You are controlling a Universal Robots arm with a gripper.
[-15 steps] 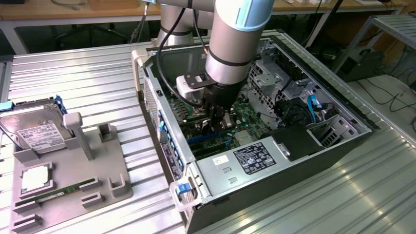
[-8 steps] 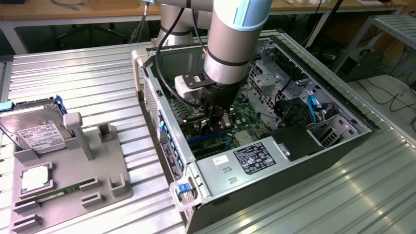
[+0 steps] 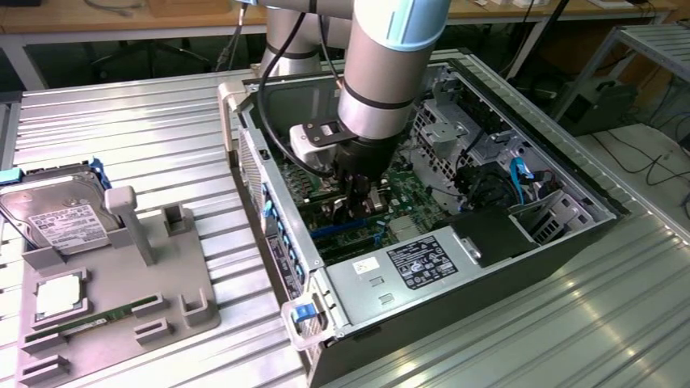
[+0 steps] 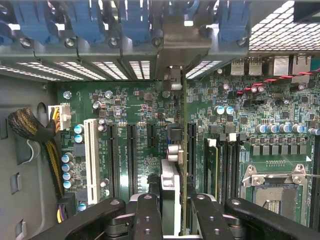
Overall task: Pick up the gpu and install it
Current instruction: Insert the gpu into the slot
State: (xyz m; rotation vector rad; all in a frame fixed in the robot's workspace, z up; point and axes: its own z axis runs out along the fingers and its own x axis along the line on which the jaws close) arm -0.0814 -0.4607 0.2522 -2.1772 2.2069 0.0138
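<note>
End effector point(image 4: 172, 210) was clamped on the gpu point(image 4: 183, 150), held edge-on inside the PC case point(image 3: 561, 242), just over the mobo slots point(image 4: 191, 145). To seat well: keep card vertical, bracket point(image 4: 182, 42) lined w/ rear opening, press evenly.

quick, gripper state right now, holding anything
gripper: closed on the gpu, holding it edge-on and upright over the motherboard slots inside the open pc case
</note>
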